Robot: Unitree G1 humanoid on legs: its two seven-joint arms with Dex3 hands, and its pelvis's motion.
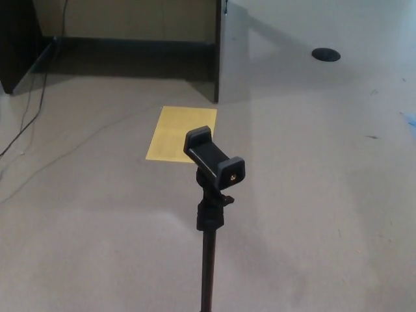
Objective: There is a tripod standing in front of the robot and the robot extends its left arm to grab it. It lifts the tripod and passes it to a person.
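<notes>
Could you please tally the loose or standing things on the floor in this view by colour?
Black: 3, the tripod, a round disc and a cable
Yellow: 1, a flat sheet
Total: 4
Neither robot hand is in view.

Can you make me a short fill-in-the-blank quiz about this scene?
1. The tripod carries an empty phone ____ on top.
2. The sheet lying on the floor behind it is ____ in colour.
3. The number of robot hands in view is ____.
4. The round disc on the floor is ____ in colour.

Answers: holder; yellow; zero; black
</notes>
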